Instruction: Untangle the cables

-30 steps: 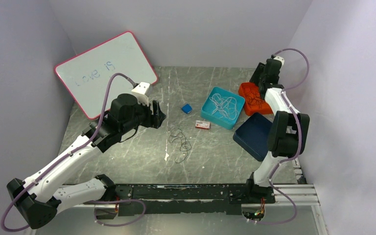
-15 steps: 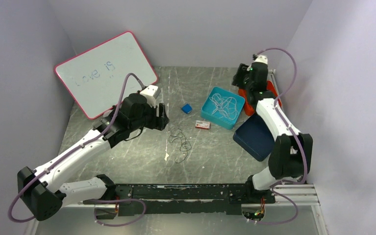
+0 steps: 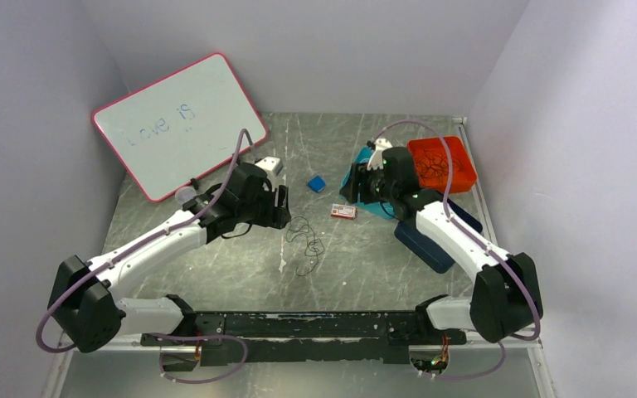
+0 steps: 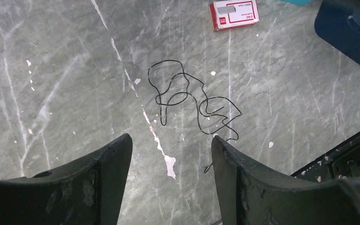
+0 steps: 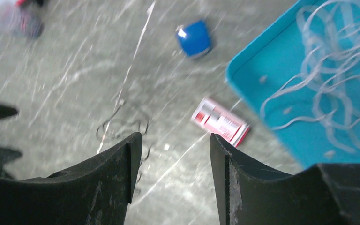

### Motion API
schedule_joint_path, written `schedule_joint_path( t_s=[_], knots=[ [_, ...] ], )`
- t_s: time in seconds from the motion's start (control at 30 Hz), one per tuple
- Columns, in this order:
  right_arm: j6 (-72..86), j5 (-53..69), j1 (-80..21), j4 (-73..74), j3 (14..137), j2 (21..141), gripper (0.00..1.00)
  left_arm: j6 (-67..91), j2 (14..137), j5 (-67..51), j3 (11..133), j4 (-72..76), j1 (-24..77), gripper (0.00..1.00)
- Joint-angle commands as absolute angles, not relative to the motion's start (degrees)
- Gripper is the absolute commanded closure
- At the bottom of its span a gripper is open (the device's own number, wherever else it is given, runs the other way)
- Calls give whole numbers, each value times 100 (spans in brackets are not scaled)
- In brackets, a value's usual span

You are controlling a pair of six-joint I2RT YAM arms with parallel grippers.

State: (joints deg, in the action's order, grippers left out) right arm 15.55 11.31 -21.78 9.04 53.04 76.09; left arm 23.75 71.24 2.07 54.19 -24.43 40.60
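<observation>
A thin dark cable (image 3: 305, 239) lies in loose loops on the marbled table, between the two arms. The left wrist view has the cable (image 4: 191, 96) just ahead of my left gripper (image 4: 171, 140), which stands open and empty above the table. My right gripper (image 5: 176, 140) is open and empty too, hovering by the teal tray (image 5: 267, 89) that holds white cables (image 5: 337, 89). The dark cable (image 5: 122, 124) shows blurred to its left. More dark cables (image 3: 431, 170) lie in a red tray (image 3: 463, 172). From above, the left gripper (image 3: 280, 207) and right gripper (image 3: 357, 189) flank the loose cable.
A red-and-white card (image 3: 343, 211) lies between the loose cable and the teal tray (image 3: 380, 211). A small blue object (image 3: 316, 183) sits behind it. A dark blue tray (image 3: 427, 240) lies at the right under the right arm. A whiteboard (image 3: 178, 124) leans at the back left.
The right arm has swung from the back right corner, over the red tray, leftward to the teal tray. The left gripper has moved down, nearer the loose dark cable.
</observation>
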Motion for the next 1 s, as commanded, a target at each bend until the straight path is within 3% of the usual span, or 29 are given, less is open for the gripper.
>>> schedule_joint_path(
  t_s=[0.0,0.17,0.57,0.83,0.97],
  knots=[
    [1646,2082,-2435,1028,4786,7182,42,2596,7185,-75,5389,-2155,4033,33],
    [1756,2485,-2783,799,4329,7188,42,2586,7291,-163,5385,-2066,4029,33],
    [1790,1955,-3735,508,3954,7915,43,2646,7245,-126,5431,-2075,4027,34],
    [1932,1932,-3876,-13,3797,8474,54,2700,7160,-88,5375,-2095,4026,35],
    [2050,1813,-3945,-206,3806,8683,65,2674,7088,-34,5349,-2166,4030,35]
  ],
)
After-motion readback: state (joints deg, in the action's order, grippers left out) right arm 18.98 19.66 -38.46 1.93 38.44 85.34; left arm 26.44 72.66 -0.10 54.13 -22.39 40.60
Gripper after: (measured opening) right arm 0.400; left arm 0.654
